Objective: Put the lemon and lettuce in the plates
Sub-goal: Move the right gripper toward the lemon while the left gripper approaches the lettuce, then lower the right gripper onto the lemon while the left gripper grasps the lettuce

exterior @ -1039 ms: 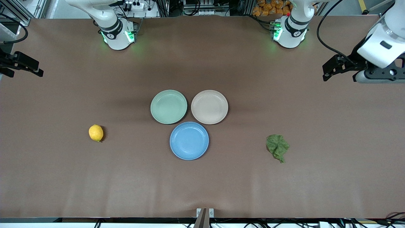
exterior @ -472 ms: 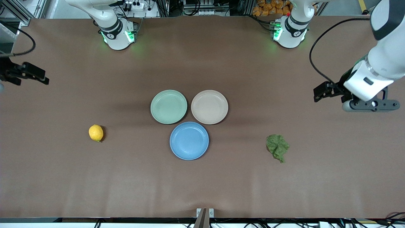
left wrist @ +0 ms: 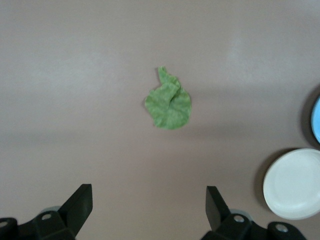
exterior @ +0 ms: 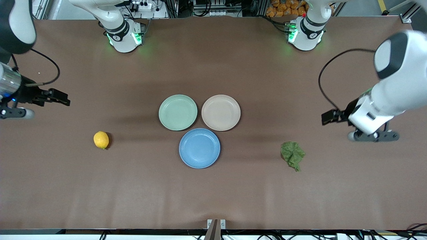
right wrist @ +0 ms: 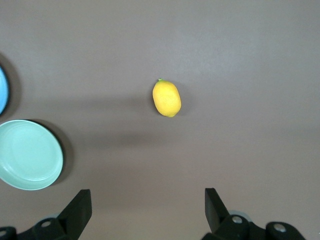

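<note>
The lemon (exterior: pixel 101 140) lies on the table toward the right arm's end and shows in the right wrist view (right wrist: pixel 166 98). The lettuce (exterior: pixel 292 155) lies toward the left arm's end and shows in the left wrist view (left wrist: pixel 168 102). The blue plate (exterior: pixel 199 148) and the beige-pink plate (exterior: pixel 221 112) sit empty mid-table. My left gripper (exterior: pixel 326 118) is open and empty over bare table, apart from the lettuce; it also shows in its own view (left wrist: pixel 149 200). My right gripper (exterior: pixel 63 100) is open and empty over bare table, apart from the lemon; it also shows in its own view (right wrist: pixel 148 202).
A pale green plate (exterior: pixel 177 112) sits empty beside the beige-pink plate and touches the blue one; it also shows in the right wrist view (right wrist: pixel 30 154). The beige-pink plate (left wrist: pixel 295 182) shows in the left wrist view. The arm bases stand along the table's edge farthest from the front camera.
Both arms have swung in from the table's ends. The left gripper has come closer to the lettuce and the right gripper closer to the lemon. Lemon, lettuce and plates have not moved.
</note>
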Available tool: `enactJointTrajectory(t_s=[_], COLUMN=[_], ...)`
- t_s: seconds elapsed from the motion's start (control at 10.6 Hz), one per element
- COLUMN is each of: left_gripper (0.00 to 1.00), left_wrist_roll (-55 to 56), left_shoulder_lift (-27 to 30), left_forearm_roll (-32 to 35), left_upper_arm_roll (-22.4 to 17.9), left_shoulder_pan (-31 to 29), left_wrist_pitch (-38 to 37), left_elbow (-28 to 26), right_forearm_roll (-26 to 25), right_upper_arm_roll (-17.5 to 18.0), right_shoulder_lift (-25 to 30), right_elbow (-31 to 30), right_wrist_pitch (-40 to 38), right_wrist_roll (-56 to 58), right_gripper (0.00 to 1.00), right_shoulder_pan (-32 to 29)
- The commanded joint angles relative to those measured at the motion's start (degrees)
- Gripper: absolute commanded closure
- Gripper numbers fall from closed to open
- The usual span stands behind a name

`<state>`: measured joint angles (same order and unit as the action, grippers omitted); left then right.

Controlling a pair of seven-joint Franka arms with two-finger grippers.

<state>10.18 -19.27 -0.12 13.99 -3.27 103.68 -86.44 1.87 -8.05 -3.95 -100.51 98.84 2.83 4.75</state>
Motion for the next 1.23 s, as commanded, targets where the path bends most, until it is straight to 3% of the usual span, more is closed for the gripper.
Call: enactJointTrajectory(t_s=[0.0,0.19,0.47,0.66,0.94,1.13], left_gripper=[0.0,0.0,0.0,0.0,0.0,0.0], left_wrist_roll=[-0.8,-0.8,-0.8,-0.9,-1.5,-2.0], left_shoulder_lift=[-4.0,-7.1,-7.7,-9.9,-13.1,-15.6], left_forearm_roll=[-0.2,0.6,4.5,8.7,9.3,14.8], left_upper_arm_roll=[0.4,0.4,0.4,0.5,0.4,0.5], left_shoulder_pan=[0.8,1.7,2.8,3.5,5.1,4.6], left_wrist_pitch=[4.8,8.2,19.6,21.3,25.0,27.0], left_elbow=[-1.0,-1.9,-10.6,-11.1,-11.6,-11.0], right_forearm_roll=[0.0,0.0,0.1,0.1,0.1,0.1], right_upper_arm_roll=[0.4,0.4,0.4,0.4,0.4,0.5], right_shoulder_lift=[0.1,-1.2,-7.2,-12.0,-17.5,-20.9], right_elbow=[-4.9,-9.9,-14.2,-14.5,-17.4,-19.4], right_wrist_pitch=[5.1,13.0,25.5,31.4,42.2,50.1], right_wrist_roll=[0.9,2.4,5.2,9.3,11.1,11.0], right_gripper=[0.0,0.0,0.0,0.0,0.0,0.0], right_shoulder_pan=[-1.0,-1.1,-1.1,-1.4,-1.9,-1.9])
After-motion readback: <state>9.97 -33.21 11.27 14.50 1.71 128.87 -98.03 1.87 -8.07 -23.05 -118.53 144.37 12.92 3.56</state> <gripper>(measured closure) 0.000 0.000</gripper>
